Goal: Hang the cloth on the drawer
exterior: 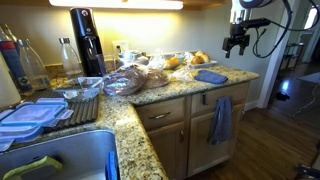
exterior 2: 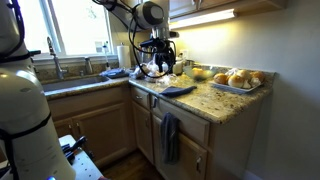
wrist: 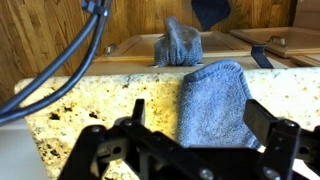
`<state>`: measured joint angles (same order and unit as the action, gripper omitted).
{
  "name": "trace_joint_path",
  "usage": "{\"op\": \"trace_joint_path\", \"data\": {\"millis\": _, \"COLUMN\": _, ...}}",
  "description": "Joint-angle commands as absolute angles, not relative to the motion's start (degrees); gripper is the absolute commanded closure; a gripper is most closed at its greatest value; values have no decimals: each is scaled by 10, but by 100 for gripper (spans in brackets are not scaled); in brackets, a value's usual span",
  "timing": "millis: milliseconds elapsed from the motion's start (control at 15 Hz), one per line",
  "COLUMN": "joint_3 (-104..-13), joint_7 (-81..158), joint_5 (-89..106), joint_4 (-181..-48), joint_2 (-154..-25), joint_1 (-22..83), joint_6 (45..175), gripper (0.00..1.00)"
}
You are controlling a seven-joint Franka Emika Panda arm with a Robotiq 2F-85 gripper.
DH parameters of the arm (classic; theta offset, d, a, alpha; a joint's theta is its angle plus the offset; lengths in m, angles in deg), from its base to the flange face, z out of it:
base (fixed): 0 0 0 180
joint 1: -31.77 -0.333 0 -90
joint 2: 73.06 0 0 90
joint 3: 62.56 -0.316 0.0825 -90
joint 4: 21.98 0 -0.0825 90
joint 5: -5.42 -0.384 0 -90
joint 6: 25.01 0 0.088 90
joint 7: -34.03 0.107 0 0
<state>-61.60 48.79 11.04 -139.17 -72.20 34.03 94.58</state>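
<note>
The gripper (exterior: 237,42) hung released and empty above the end of the granite counter (exterior: 150,95), its fingers (wrist: 135,112) spread wide over the cloth (exterior: 210,76). The cloth lay flat near the counter's front edge, close to the outer corner. Below that edge, a grey-blue towel (exterior: 221,118) draped over the drawer (exterior: 238,94).

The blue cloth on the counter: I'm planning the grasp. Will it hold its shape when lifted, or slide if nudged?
Probably floppy: the blue cloth lies flat with soft rounded edges, so it should drape from a pinch. The granite counter looks polished, so a nudge may slide or bunch it.
</note>
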Motion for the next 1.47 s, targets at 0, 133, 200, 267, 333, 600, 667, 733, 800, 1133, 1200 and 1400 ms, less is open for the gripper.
{"op": "trace_joint_path", "data": {"millis": 0, "joint_3": -612, "joint_7": 450, "joint_5": 117, "joint_4": -1379, "joint_2": -760, "joint_1": 340, "joint_6": 1010, "gripper": 0}}
{"op": "trace_joint_path", "data": {"millis": 133, "joint_3": -609, "joint_7": 431, "joint_5": 117, "joint_4": -1366, "joint_2": -784, "joint_1": 341, "joint_6": 1029, "gripper": 0}}
{"op": "trace_joint_path", "data": {"millis": 200, "joint_3": -607, "joint_7": 421, "joint_5": 114, "joint_4": -1361, "joint_2": -795, "joint_1": 342, "joint_6": 1038, "gripper": 0}}
{"op": "trace_joint_path", "data": {"millis": 267, "joint_3": -606, "joint_7": 408, "joint_5": 113, "joint_4": -1354, "joint_2": -805, "joint_1": 344, "joint_6": 1047, "gripper": 0}}
{"op": "trace_joint_path", "data": {"millis": 333, "joint_3": -604, "joint_7": 399, "joint_5": 114, "joint_4": -1345, "joint_2": -817, "joint_1": 345, "joint_6": 1048, "gripper": 0}}
{"op": "trace_joint_path", "data": {"millis": 600, "joint_3": -596, "joint_7": 365, "joint_5": 120, "joint_4": -1297, "joint_2": -863, "joint_1": 346, "joint_6": 1043, "gripper": 0}}
{"op": "trace_joint_path", "data": {"millis": 667, "joint_3": -595, "joint_7": 355, "joint_5": 121, "joint_4": -1283, "joint_2": -874, "joint_1": 346, "joint_6": 1039, "gripper": 0}}
{"op": "trace_joint_path", "data": {"millis": 733, "joint_3": -594, "joint_7": 347, "joint_5": 120, "joint_4": -1271, "joint_2": -883, "joint_1": 347, "joint_6": 1034, "gripper": 0}}
{"op": "trace_joint_path", "data": {"millis": 800, "joint_3": -593, "joint_7": 353, "joint_5": 116, "joint_4": -1260, "joint_2": -887, "joint_1": 345, "joint_6": 1022, "gripper": 0}}
{"op": "trace_joint_path", "data": {"millis": 1133, "joint_3": -594, "joint_7": 364, "joint_5": 113, "joint_4": -1266, "joint_2": -890, "joint_1": 341, "joint_6": 1036, "gripper": 0}}
{"op": "trace_joint_path", "data": {"millis": 1200, "joint_3": -596, "joint_7": 353, "joint_5": 111, "joint_4": -1265, "joint_2": -894, "joint_1": 343, "joint_6": 1048, "gripper": 0}}
{"op": "trace_joint_path", "data": {"millis": 1400, "joint_3": -599, "joint_7": 328, "joint_5": 109, "joint_4": -1249, "joint_2": -925, "joint_1": 347, "joint_6": 1085, "gripper": 0}}
